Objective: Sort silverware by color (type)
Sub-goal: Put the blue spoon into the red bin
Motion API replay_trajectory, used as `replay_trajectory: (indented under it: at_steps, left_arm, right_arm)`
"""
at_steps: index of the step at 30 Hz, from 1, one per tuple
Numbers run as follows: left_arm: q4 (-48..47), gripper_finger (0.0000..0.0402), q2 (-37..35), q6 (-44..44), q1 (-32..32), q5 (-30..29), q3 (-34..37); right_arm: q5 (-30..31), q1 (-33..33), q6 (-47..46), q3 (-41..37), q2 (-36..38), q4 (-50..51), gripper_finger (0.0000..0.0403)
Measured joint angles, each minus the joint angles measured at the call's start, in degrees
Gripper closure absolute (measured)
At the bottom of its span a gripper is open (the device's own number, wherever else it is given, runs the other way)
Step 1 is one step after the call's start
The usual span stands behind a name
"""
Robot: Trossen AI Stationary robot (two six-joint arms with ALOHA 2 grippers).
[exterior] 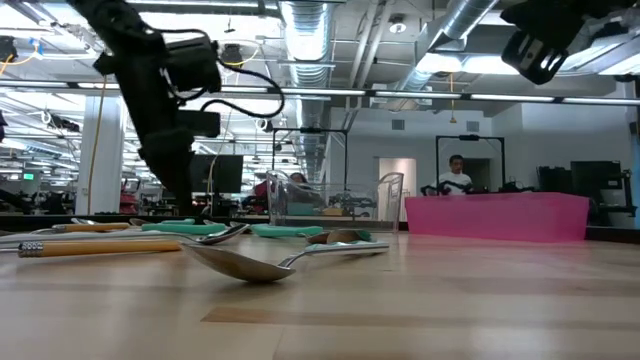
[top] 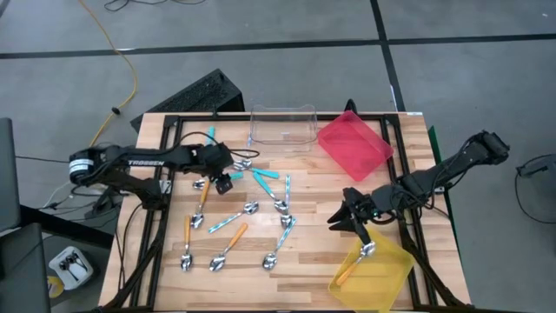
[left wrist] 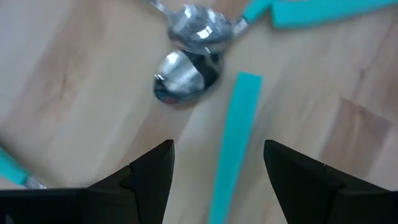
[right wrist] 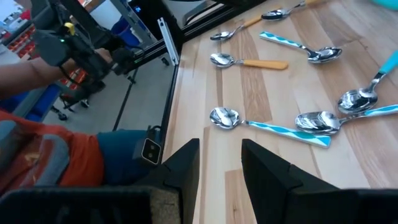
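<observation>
On pale wood, shiny spoon bowls (left wrist: pixel 186 68) flank a flat teal handle (left wrist: pixel 233 137).

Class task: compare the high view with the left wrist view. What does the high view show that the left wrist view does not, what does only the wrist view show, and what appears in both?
Only the high view shows the clear tray, the red tray, the yellow tray holding an orange-handled spoon, and the right gripper beside it.

Only the left wrist view shows, close up, two spoon bowls lying together.

Both show the open left gripper over a teal handle on the wooden table.
</observation>
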State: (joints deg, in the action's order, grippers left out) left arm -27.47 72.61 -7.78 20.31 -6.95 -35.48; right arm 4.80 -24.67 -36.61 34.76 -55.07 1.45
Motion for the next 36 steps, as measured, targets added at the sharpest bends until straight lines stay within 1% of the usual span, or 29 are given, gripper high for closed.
replay_trajectory:
  at_steps: [2, 5, 7, 10, 12, 14, 17, 20, 26, 29, 32, 36]
  left_arm:
    - [2.82, 0.0168, -1.49, 0.05, 0.41, -0.82, 2.26]
    - [4.14, 0.0168, -3.38, 0.44, 0.45, -3.52, 4.26]
    - [4.68, 0.0168, -4.60, 2.04, 0.45, -3.79, 5.44]
    - [6.56, 0.0168, -5.27, 2.06, 0.45, -1.07, 7.80]
    - [10.51, 0.0168, -5.50, 1.83, 0.43, 1.66, 9.44]
    - [13.14, 0.0168, -5.55, 1.94, 0.40, 3.03, 10.94]
    - [15.50, 0.0168, -5.52, 2.01, 0.42, 2.01, 12.32]
    - [15.53, 0.0168, -5.52, 2.89, 0.42, 0.82, 13.35]
    - [18.07, 0.0168, -5.50, 3.05, 0.42, 2.65, 15.75]
    - [18.71, 0.0169, -5.50, 2.79, 0.42, 1.94, 16.99]
    - [20.13, 0.0183, -5.67, 2.01, 0.42, 1.69, 18.65]
    - [22.50, 0.0226, -5.76, 0.21, 0.40, 1.46, 20.77]
  right_arm:
    - [0.00, -0.02, 0.65, 0.00, 0.00, -0.04, 0.0260]
    - [0.00, -0.02, 1.07, 0.00, 0.00, -0.10, 0.0260]
    - [0.09, -0.04, 1.10, 0.00, 0.00, -0.15, 0.0260]
    - [0.42, -0.02, 1.31, 0.00, 0.00, -0.14, 0.0260]
    - [1.27, -0.04, 1.98, 0.00, 0.00, 0.03, 0.0260]
    - [1.71, -0.04, 2.57, 0.00, 0.00, 0.13, 0.0260]
    - [1.75, -0.04, 2.61, 0.00, -0.35, 0.20, 0.0260]
    - [1.75, -0.04, 2.61, 0.00, -0.48, 0.44, 0.0260]
    - [1.75, 0.07, 2.61, 0.00, -0.55, 0.44, 0.0260]
    - [1.75, 0.07, 2.61, 0.00, -0.55, 0.46, 0.0260]
    - [1.75, 0.07, 2.61, 0.00, -0.55, 0.46, 0.0260]
    - [1.75, 0.07, 2.61, 0.00, -0.55, 0.46, 0.0260]
